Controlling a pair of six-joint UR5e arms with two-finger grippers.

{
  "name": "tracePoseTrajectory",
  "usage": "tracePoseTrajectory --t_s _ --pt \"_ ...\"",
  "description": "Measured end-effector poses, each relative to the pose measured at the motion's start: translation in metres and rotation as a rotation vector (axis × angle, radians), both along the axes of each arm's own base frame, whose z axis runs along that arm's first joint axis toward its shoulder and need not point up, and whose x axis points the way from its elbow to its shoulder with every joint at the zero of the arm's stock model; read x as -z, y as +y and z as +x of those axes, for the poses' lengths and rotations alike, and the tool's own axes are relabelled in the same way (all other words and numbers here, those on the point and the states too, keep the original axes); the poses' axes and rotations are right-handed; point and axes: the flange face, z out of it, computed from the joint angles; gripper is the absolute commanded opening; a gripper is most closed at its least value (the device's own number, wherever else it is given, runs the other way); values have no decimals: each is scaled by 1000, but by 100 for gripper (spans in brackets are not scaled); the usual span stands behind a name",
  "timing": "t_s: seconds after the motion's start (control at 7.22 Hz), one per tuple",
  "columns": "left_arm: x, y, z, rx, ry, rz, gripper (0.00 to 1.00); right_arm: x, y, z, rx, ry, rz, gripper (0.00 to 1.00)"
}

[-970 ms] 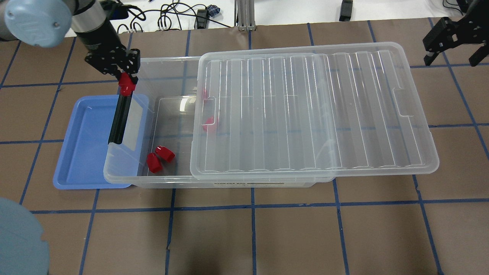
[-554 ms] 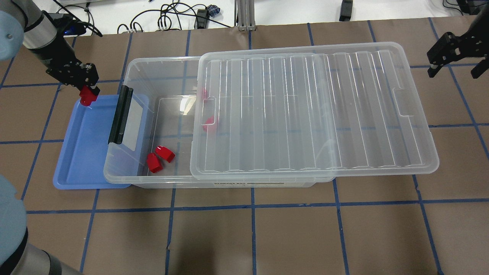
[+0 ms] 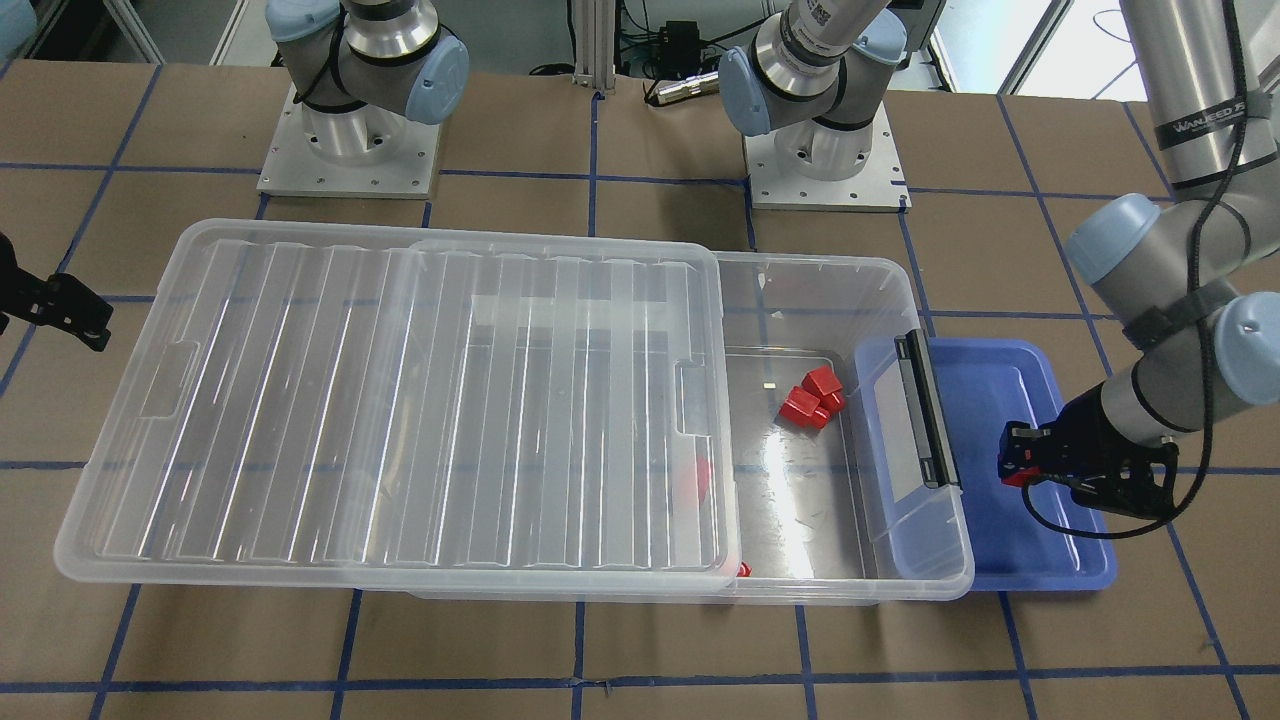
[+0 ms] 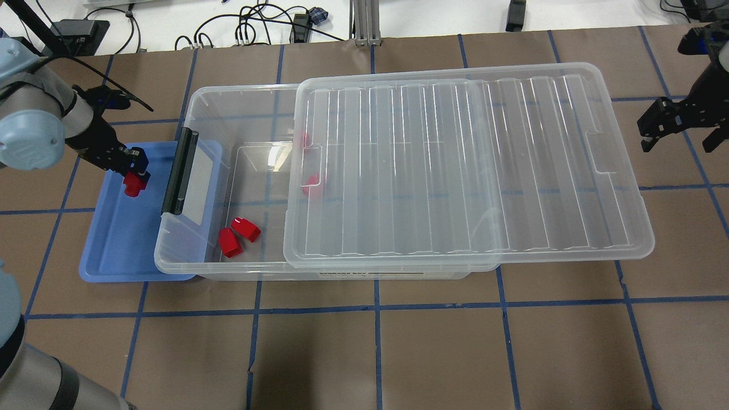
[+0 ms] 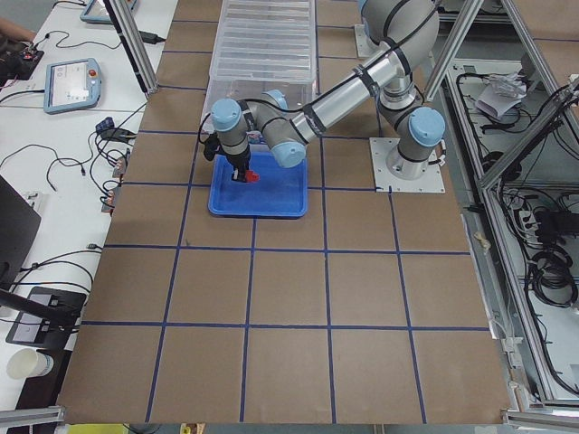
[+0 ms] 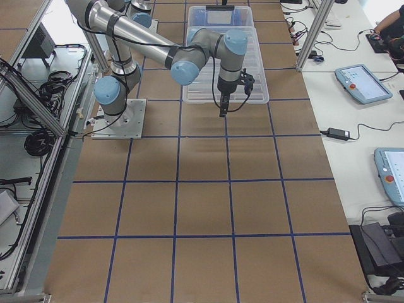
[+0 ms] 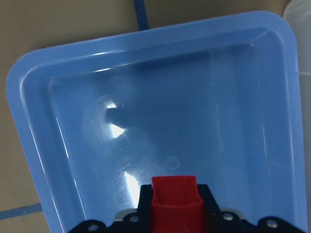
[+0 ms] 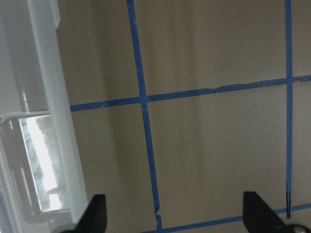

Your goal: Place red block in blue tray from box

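Observation:
My left gripper (image 4: 134, 177) is shut on a red block (image 4: 132, 183) and holds it low over the blue tray (image 4: 114, 239). The left wrist view shows the red block (image 7: 175, 204) clamped between the black fingers above the tray floor (image 7: 194, 121). In the front view the block (image 3: 1016, 474) hangs over the tray (image 3: 1040, 560). The clear box (image 4: 196, 108) has its lid (image 4: 455, 165) slid to the right, leaving the left end uncovered. Two red blocks (image 4: 238, 234) lie inside it; others show faintly under the lid (image 4: 312, 185). My right gripper (image 4: 678, 132) is open and empty beyond the lid's right end.
The box's black latch (image 4: 179, 172) and its end wall overlap the tray's right side. The lid overhangs the box on the right. Blue tape lines (image 8: 146, 145) cross the brown table. Cables lie at the table's far edge (image 4: 256, 28).
My left gripper has carried the red block from over the box's latch end leftward and then down to just above the blue tray. My right gripper has moved a little lower in the overhead view.

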Motion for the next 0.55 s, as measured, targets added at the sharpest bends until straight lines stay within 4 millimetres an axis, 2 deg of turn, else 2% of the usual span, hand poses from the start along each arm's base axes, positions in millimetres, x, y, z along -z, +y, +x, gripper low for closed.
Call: tracePoseTrajectory --t_s 0.14,0.28,0.55 --pt "12 6 -2 1 0 -2 85 11 -1 -2 1 -4 12 100" --pt "17 8 -3 -3 2 -1 100 19 -2 -4 3 -10 24 100" --pt "14 11 -5 -16 6 4 100 28 -4 -4 3 -20 43 100"
